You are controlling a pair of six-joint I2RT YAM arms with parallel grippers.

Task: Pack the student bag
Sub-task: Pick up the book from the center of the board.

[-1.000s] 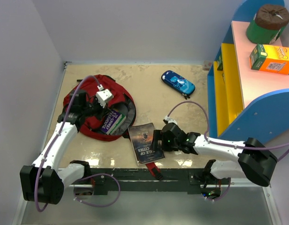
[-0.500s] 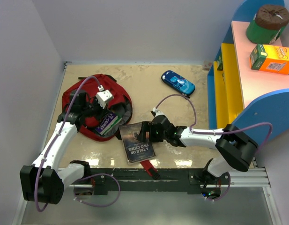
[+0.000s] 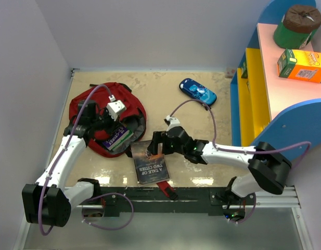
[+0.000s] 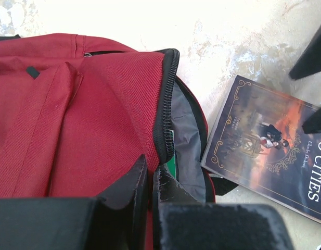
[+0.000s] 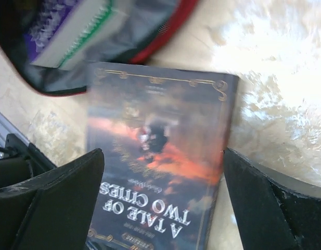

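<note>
The dark-red student bag lies open at the left, grey lining showing, with a purple and green book in its mouth. My left gripper is shut on the bag's zipper edge, pinching the fabric between its fingers. A dark book, "A Tale of Two Cities", lies flat on the table just right of the bag's opening. My right gripper is open over it, one finger at each side of the book. The bag's lining lies just beyond the book.
A blue pencil case lies at the back right. A coloured shelf unit stands on the right, holding an orange box and a green cylinder. A red strap reaches the front rail. Walls close the left and back.
My right gripper has moved left toward the bag, and the dark book has slid a little left, still beside the bag's opening. The left gripper has stayed on the bag's edge.
</note>
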